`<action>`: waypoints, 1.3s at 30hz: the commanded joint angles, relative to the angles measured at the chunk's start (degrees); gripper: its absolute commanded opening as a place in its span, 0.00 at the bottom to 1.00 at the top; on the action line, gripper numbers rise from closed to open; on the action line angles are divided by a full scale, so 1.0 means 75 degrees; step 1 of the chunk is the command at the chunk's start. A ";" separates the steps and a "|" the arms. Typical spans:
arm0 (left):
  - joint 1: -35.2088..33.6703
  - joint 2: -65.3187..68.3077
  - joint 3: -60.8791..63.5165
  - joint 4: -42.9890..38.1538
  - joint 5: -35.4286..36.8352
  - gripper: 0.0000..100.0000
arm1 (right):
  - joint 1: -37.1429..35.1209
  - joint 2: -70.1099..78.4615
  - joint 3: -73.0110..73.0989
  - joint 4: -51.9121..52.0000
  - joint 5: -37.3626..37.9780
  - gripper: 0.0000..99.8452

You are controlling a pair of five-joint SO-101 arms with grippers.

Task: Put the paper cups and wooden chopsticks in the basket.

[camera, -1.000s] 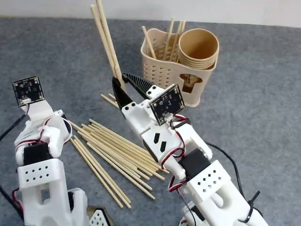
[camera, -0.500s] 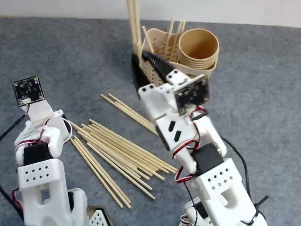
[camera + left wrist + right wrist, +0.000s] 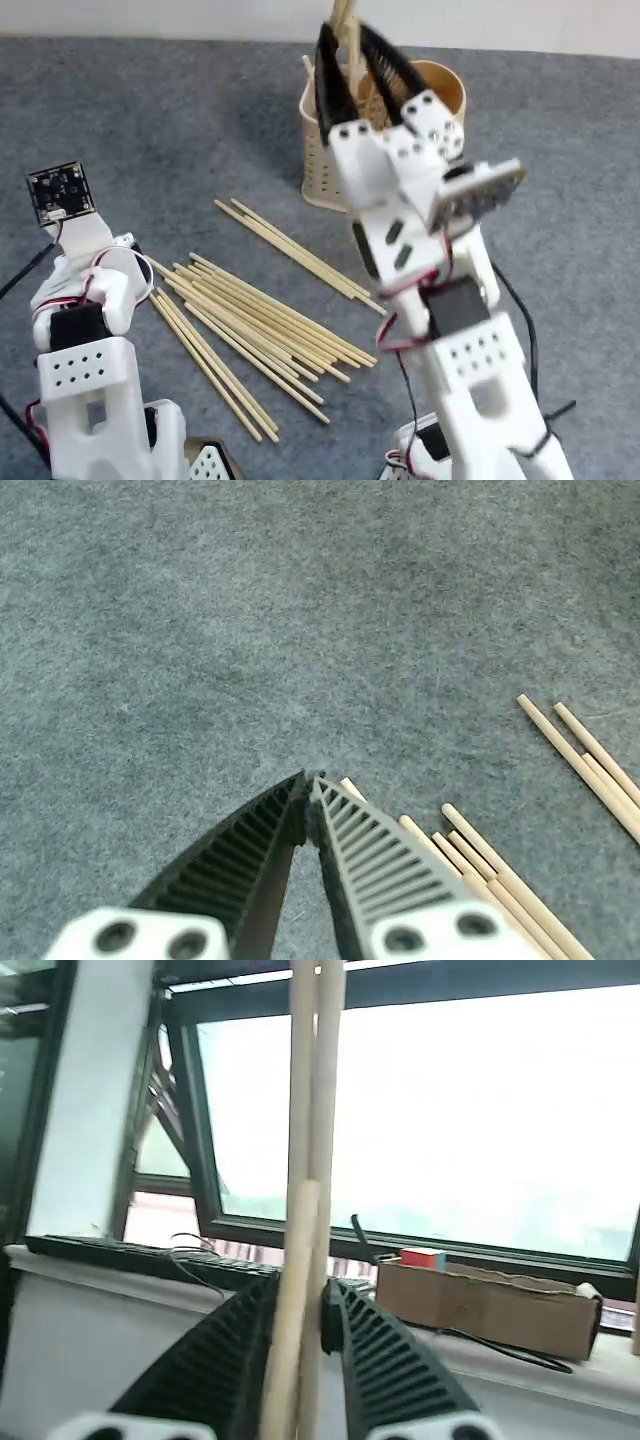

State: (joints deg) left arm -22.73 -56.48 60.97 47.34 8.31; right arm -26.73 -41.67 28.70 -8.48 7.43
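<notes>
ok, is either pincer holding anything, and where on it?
Right pincer clamps wooden chopsticks low on their shafts, upright over the basket. Left pincer shut, empty.

We log loose wooden chopsticks lying flat, fanned, at 7 o'clock from the beige perforated basket; stacked paper cups inside; three chopsticks upright above it.
</notes>
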 commanded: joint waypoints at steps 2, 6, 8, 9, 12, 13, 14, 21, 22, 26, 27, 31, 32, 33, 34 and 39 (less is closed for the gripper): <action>-0.0088 -0.0158 -0.0076 -0.0152 0.0023 0.03 | 0.0451 0.1213 -0.1553 -0.0205 -0.0070 0.01; -0.0088 -0.0158 -0.0076 -0.0152 0.0023 0.03 | 0.0486 0.2104 -0.2432 -0.0182 -0.0070 0.01; -0.0088 -0.0158 -0.0076 -0.0152 0.0023 0.03 | 0.0486 0.2444 -0.2678 -0.0182 -0.0047 0.01; -0.0088 -0.0158 -0.0076 -0.0152 0.0023 0.03 | 0.0498 0.2585 -0.2749 -0.0182 -0.0035 0.01; -0.0088 -0.0158 -0.0076 -0.0152 0.0023 0.03 | 0.0545 0.2971 -0.2807 -0.0205 -0.0035 0.01; -0.0088 -0.0158 -0.0076 -0.0152 0.0023 0.03 | 0.0615 0.3077 -0.2796 -0.0217 -0.0035 0.01; -0.0088 -0.0158 -0.0076 -0.0152 0.0023 0.03 | 0.0662 0.3182 -0.2796 -0.0229 -0.0047 0.01; -0.0088 -0.0158 -0.0076 -0.0152 0.0023 0.03 | 0.0908 0.3710 -0.2796 -0.0229 -0.0070 0.01; -0.0088 -0.0158 -0.0076 -0.0152 0.0023 0.03 | 0.0920 0.3722 -0.2784 -0.0229 -0.0070 0.01; -0.0088 -0.0158 -0.0076 -0.0152 0.0023 0.03 | 0.0920 0.3698 -0.2819 -0.0229 -0.0070 0.01; -0.0088 -0.0158 -0.0076 -0.0152 0.0023 0.03 | 0.0908 0.3698 -0.2831 -0.0229 -0.0070 0.01; -0.0088 -0.0158 -0.0076 -0.0152 0.0023 0.03 | 0.0885 0.3745 -0.3253 -0.0205 -0.0070 0.01; -0.0088 -0.0158 -0.0076 -0.0164 0.0023 0.03 | 0.0885 0.3768 -0.3358 -0.0193 -0.0070 0.01; -0.0088 -0.0158 -0.0076 -0.0164 0.0023 0.03 | 0.0885 0.3768 -0.3440 -0.0182 -0.0070 0.01; -0.0088 -0.0158 -0.0076 -0.0164 0.0023 0.03 | 0.0897 0.3780 -0.3499 -0.0182 -0.0070 0.01; -0.0088 -0.0158 -0.0076 -0.0164 0.0023 0.03 | 0.0897 0.3745 -0.3569 -0.0182 -0.0070 0.01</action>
State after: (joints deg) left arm -22.73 -56.48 60.97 47.34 8.31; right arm -20.48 -13.10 5.23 -8.75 7.43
